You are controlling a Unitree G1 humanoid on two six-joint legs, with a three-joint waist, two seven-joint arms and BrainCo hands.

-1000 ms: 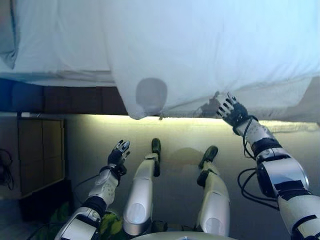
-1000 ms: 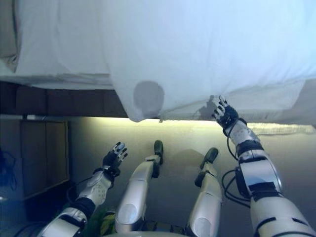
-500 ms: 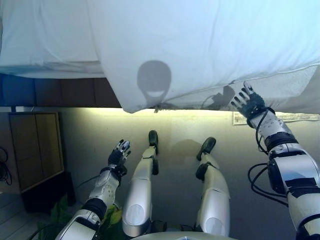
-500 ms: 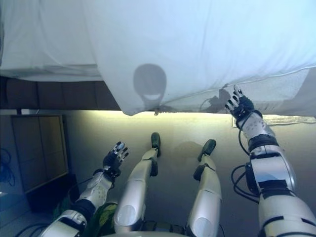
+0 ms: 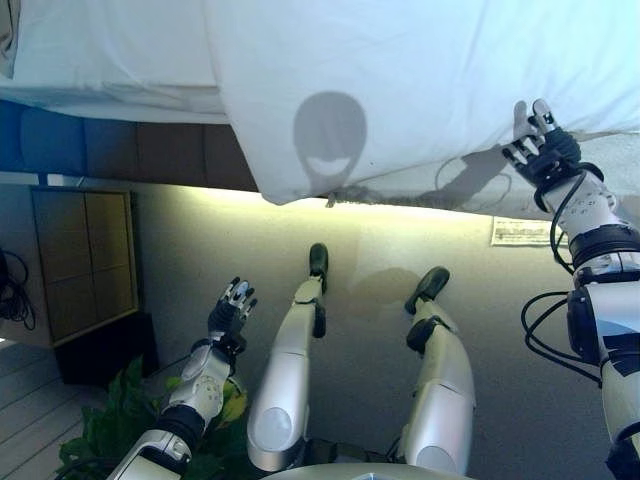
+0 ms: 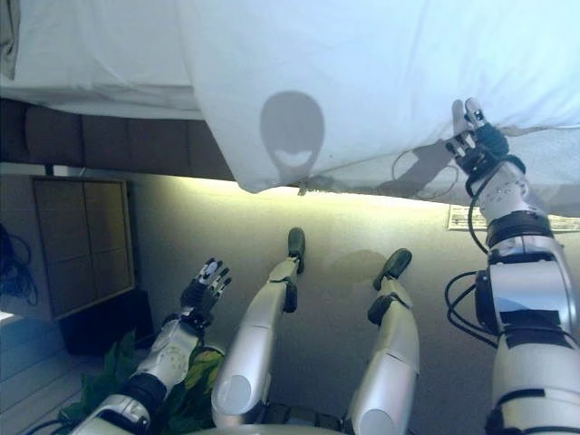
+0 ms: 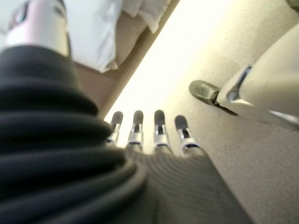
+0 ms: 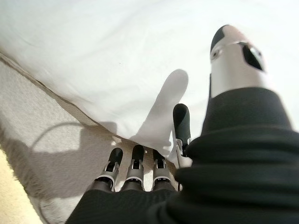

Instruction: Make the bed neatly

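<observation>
Where the duvet (image 5: 420, 90) edge hangs, the right robot hand (image 5: 540, 150) touches it.

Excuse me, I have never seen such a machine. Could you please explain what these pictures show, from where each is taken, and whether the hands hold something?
This is a humanoid robot standing at a bed. Two pictures come from a camera on its head, looking down; the other two come from small cameras on its wrists, looking along each hand.

The big white duvet lies on the bed, and its corner hangs over the bed's edge. To its left the white bed sheet shows. A low wooden cabinet and a green leafy plant are at the robot's left.

The right hand is raised at the duvet's edge with straight fingers; in its wrist view the fingertips sit beside the cloth but do not grip it. The left hand hangs open over the floor. Neither hand holds anything.
</observation>
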